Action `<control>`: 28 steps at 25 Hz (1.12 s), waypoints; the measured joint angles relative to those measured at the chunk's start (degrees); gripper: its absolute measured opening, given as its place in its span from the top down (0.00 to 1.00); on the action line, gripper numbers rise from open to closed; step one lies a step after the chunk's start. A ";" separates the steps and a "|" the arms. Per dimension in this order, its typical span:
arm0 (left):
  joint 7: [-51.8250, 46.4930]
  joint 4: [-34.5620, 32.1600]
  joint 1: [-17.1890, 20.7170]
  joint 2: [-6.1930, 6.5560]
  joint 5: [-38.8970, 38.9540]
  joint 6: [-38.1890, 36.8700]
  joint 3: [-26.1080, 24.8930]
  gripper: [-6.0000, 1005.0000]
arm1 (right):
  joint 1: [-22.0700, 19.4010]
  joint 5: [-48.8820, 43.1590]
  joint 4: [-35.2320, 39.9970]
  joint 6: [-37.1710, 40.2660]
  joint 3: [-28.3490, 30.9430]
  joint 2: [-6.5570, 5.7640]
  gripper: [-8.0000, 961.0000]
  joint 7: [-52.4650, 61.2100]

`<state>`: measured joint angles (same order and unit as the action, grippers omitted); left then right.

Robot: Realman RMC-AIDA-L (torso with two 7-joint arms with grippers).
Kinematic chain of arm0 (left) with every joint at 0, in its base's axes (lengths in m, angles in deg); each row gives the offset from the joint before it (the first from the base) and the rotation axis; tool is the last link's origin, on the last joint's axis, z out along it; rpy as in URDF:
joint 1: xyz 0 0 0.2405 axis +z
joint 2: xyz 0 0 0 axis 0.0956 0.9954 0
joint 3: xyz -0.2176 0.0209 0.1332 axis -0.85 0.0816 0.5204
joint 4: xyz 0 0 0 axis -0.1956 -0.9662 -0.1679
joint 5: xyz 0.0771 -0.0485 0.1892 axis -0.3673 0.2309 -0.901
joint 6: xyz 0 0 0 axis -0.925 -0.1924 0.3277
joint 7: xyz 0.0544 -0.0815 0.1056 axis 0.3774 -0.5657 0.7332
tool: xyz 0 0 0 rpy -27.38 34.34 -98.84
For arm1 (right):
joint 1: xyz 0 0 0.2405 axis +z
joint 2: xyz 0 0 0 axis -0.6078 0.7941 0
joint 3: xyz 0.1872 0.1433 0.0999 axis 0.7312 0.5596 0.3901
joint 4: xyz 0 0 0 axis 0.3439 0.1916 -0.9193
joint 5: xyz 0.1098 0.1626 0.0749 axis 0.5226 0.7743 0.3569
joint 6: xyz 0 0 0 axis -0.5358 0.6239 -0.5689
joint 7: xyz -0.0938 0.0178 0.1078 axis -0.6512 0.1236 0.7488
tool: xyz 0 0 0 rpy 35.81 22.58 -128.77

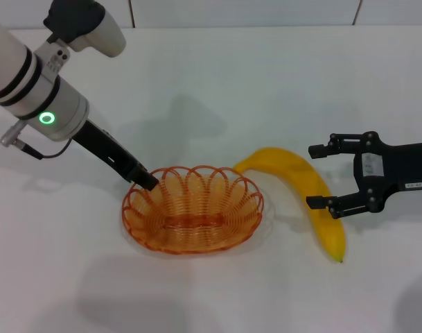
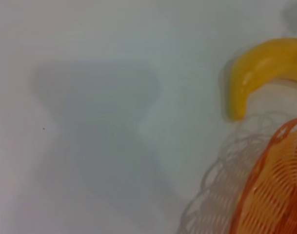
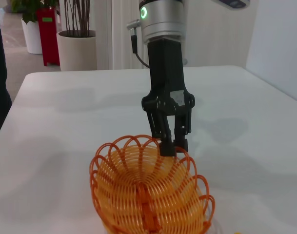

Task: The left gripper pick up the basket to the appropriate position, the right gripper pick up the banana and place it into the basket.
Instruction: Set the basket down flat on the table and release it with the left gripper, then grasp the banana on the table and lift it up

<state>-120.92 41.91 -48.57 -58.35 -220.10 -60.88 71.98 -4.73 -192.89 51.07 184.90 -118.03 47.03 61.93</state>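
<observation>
The left gripper (image 1: 150, 182) has its fingers partly open at the looped rim of the basket (image 1: 192, 208), which sits on the white surface (image 1: 217, 76) around its middle — so the basket step is under way, whether finished I cannot tell. The banana (image 1: 304, 194) lies on the surface just beside the basket, not yet lifted. The right gripper (image 1: 320, 176) hovers by it from the right edge, jaws spread wide, empty. Its small white label is unreadable.
</observation>
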 joint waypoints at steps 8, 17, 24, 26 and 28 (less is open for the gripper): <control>0.55 -0.26 0.38 -0.08 0.62 0.10 0.00 0.55 | 0.00 0.00 -0.01 -0.05 0.00 0.00 0.20 0.00; 1.08 -0.59 0.43 -0.08 1.79 0.31 0.00 0.31 | -0.23 0.00 -0.01 0.15 0.03 -0.06 0.20 0.00; 2.09 -6.89 4.31 -0.05 5.28 -2.48 0.00 0.31 | -0.58 0.04 -0.01 0.45 0.18 -0.26 0.20 0.03; 2.34 -11.89 7.66 0.06 7.20 -4.61 -0.07 0.31 | -0.65 0.05 -0.01 0.50 0.39 -0.26 0.20 0.04; 2.61 -17.51 11.52 0.13 9.05 -6.22 -0.16 0.31 | -0.70 0.09 -0.01 0.55 1.22 -0.28 0.20 0.05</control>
<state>-118.31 24.40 -37.05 -58.23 -211.06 -67.10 71.83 -5.44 -192.80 51.07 185.45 -116.81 46.76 61.98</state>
